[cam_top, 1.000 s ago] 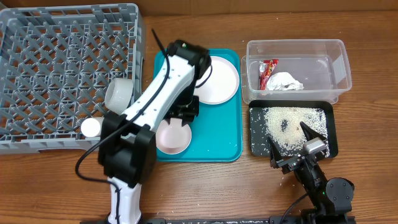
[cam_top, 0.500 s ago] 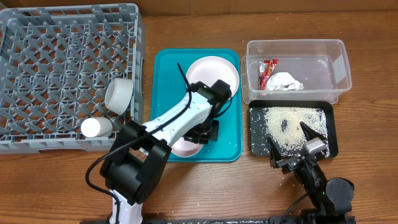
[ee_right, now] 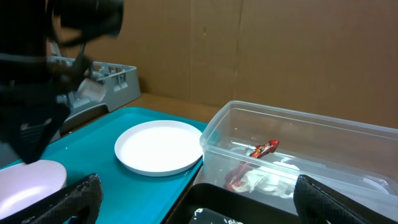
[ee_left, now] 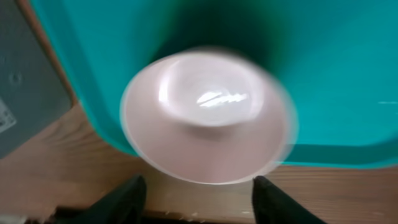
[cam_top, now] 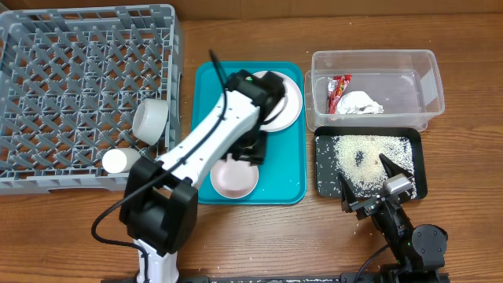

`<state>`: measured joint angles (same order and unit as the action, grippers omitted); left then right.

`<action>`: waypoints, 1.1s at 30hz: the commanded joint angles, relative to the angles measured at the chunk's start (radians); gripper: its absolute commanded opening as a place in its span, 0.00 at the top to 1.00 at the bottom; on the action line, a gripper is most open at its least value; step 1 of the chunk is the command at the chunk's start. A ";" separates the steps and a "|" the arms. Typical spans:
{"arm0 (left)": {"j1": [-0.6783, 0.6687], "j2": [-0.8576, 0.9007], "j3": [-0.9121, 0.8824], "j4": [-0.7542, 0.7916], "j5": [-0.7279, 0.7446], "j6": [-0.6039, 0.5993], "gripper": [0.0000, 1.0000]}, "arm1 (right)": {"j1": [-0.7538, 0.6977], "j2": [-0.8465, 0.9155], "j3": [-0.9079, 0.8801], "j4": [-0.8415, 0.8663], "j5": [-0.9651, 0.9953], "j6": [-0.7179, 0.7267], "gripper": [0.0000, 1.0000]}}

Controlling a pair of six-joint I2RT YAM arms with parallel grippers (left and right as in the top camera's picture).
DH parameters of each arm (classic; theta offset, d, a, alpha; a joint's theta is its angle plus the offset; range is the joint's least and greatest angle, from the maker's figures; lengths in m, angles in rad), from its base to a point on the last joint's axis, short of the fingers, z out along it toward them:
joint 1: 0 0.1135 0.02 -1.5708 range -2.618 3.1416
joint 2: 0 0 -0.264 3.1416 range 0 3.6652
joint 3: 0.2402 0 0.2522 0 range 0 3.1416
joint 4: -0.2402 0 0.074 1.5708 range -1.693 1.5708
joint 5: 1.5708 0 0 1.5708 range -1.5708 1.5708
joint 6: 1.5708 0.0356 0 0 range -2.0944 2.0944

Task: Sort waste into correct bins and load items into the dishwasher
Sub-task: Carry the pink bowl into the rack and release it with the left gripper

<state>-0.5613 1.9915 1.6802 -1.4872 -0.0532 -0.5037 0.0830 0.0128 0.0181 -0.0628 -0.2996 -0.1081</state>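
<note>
**Desk:** What does overhead give you?

**Me:** My left tool (cam_top: 251,151) sits over the teal tray (cam_top: 287,177), tucked under its own wrist, so I cannot tell its opening here. The pink bowl (cam_top: 233,178) lies just on the near side of it and the plate (cam_top: 288,102) just beyond. The greenish bowl (cam_top: 149,119) and white cup (cam_top: 119,161) lie in the dish rack (cam_top: 78,71), well off to that tool's left. My right tool (cam_top: 367,182) hangs wide open and empty above the desk (cam_top: 464,228). Directly ahead of it is the black tray (cam_top: 421,173) of rice (cam_top: 365,153), then the clear tub (cam_top: 431,82) holding the red wrapper (cam_top: 339,90) and paper wad (cam_top: 360,103).

**Desk:** Left wrist?

**Me:** It's blurred. Both fingers (ee_left: 127,198) stand far apart and grip nothing. The pink bowl sits upright just ahead of them, at the tray's near edge.

**Desk:** Right wrist?

**Me:** The fingers (ee_right: 78,194) are spread wide with nothing between them. The tub is ahead and slightly right, with the wrapper and wad inside. The plate is ahead-left on the teal tray, and the pink bowl is at far left.
</note>
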 commanded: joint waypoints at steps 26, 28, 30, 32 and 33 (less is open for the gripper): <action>0.255 -0.243 0.002 0.033 -0.111 0.060 0.96 | -0.005 -0.008 -0.010 0.006 -0.001 0.003 0.00; 0.255 -0.303 0.100 -0.018 -0.273 0.033 0.96 | -0.005 -0.008 -0.010 0.006 -0.001 0.003 0.00; 0.251 -0.360 0.155 -0.056 -0.439 -0.021 0.96 | -0.005 -0.008 -0.010 0.006 -0.001 0.003 0.00; 0.245 -0.407 0.161 -0.099 -0.586 -0.091 0.96 | -0.005 -0.008 -0.010 0.006 -0.001 0.003 0.00; 0.242 -0.418 0.161 -0.132 -0.649 -0.126 0.96 | -0.005 -0.008 -0.010 0.006 -0.001 0.003 0.00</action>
<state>-0.3134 1.6291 1.8252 -1.5574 -0.3561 -0.4892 0.0830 0.0128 0.0181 -0.0631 -0.3000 -0.1085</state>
